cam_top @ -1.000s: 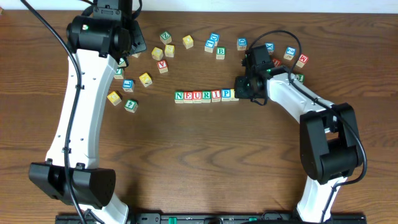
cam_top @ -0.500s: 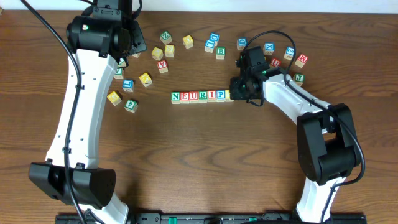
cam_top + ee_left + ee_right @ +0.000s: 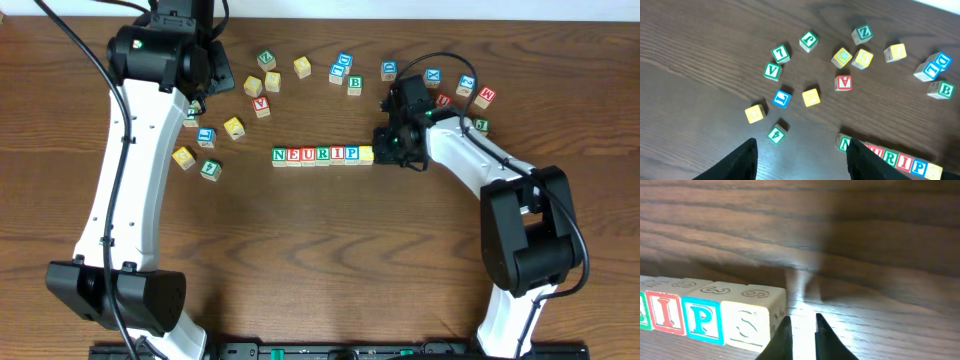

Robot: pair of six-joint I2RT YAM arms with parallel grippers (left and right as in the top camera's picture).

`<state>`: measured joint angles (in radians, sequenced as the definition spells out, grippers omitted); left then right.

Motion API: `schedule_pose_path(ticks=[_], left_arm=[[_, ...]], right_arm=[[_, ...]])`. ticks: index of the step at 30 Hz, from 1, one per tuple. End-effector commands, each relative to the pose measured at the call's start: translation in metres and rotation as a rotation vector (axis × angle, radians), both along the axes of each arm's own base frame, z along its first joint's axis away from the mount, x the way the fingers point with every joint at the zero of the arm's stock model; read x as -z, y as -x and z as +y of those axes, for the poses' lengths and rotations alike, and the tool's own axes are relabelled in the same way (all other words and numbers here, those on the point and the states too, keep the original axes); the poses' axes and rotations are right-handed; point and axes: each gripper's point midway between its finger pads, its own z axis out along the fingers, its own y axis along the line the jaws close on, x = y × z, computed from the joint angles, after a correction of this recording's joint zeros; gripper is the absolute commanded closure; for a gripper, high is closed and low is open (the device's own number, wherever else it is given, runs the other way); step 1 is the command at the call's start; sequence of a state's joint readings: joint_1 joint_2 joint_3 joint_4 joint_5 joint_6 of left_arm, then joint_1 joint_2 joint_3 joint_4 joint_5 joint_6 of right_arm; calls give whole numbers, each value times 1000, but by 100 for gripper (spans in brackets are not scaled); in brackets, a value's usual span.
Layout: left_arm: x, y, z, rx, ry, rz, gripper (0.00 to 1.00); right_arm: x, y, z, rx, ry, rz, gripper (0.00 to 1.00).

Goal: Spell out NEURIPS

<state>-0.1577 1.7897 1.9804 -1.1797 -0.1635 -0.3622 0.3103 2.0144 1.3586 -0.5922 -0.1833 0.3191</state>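
Leftward went the whole row of letter blocks (image 3: 322,154) over the last second, and the right gripper (image 3: 802,324) went with it, sitting at the row's right end. In the overhead view the row read N, E, U, R, I, P, S, block against block in a straight line across the middle of the wooden table (image 3: 320,260).

The right wrist view showed why the gripper sat there. Its fingers were drawn in to a narrow slit with nothing between them, just beside the outer face of the S block (image 3: 747,325). Whether they actually touched that face could not be told. Held so, the pair would serve as one blunt pusher rather than a clamp, which suits nudging the line along or squaring it up. The P block (image 3: 701,320) stood hard against the S, with no visible gap.

The left gripper (image 3: 802,165) hung high over the far left of the table, fingers wide apart and empty, well clear of the word. Below it lay the unused blocks, among them a red A block (image 3: 843,83).

With all seven letters in order, the spelling looked finished; only tidying seemed to be left.
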Motion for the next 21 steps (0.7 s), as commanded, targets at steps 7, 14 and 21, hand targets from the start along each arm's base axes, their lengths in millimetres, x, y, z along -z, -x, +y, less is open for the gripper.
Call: schedule_pose_path(ticks=[7,14,21], left_arm=[[64,13,-1,81,-17,157,55],[103,16,-7,178,123,212,76],[142,23,-11,201,172,243,89]], right_arm=[[-34,-10,-10,9,5,-61,88],[-34,-12,-10,31,-1,-67,89],[-16,-15,-9,60,-1,-41,95]])
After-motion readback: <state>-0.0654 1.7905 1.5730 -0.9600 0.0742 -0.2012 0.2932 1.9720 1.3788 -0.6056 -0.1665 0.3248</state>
